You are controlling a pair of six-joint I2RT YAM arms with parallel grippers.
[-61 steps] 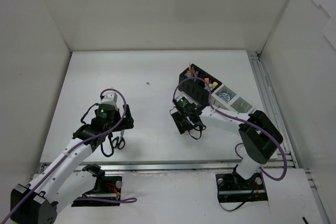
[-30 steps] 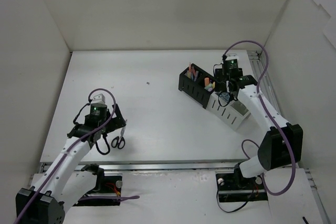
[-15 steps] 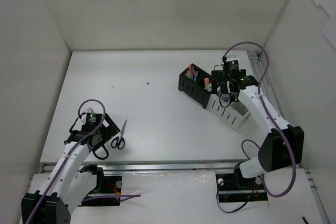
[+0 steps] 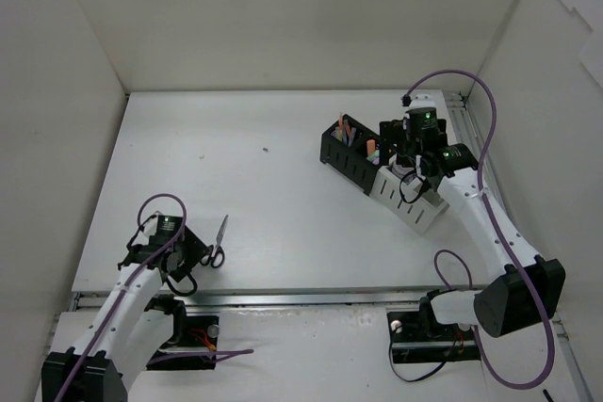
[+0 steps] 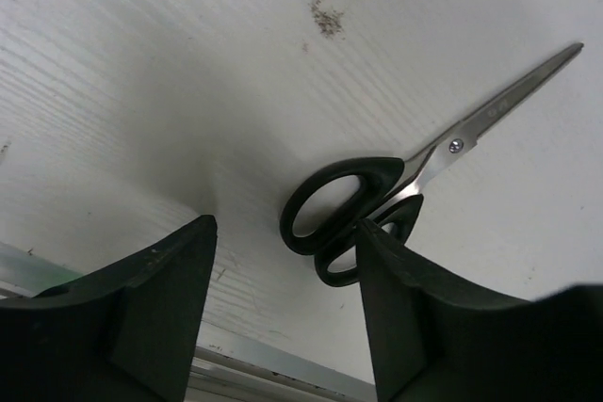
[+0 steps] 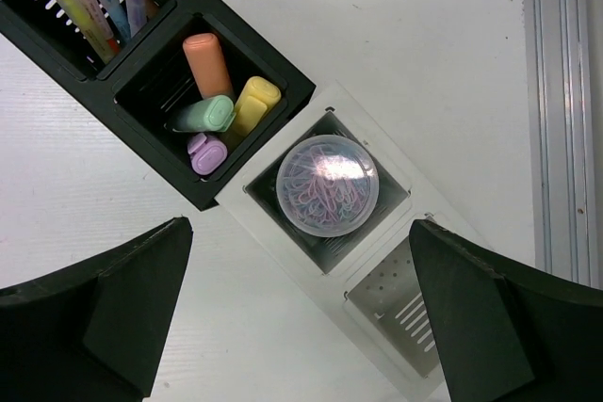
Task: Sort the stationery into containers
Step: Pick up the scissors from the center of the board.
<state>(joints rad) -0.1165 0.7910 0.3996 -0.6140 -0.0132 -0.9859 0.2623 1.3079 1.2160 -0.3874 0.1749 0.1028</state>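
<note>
The black-handled scissors (image 4: 219, 238) lie flat on the tabletop (image 4: 283, 167) at the near left, handles at 6 o'clock and blades toward 12. The left jaws, spread and empty, sit just at 9 o'clock of the handles. The right jaws, also spread and empty, hover well apart over the white organizer (image 4: 419, 214).

A: Surface?
B: White table (image 4: 283, 204), faint grain. One dark speck (image 4: 266, 149) and, in the left wrist view, a gritty smudge (image 5: 325, 7).
A: Walls?
B: Plain white panels: back wall (image 4: 301, 16), left wall (image 4: 47, 138), right wall (image 4: 556, 120).
A: Edges?
B: Aluminium side rail (image 6: 562, 91) on the right, front rail (image 4: 311, 299) at the near edge.
A: Light?
B: Even, soft shadows.
</note>
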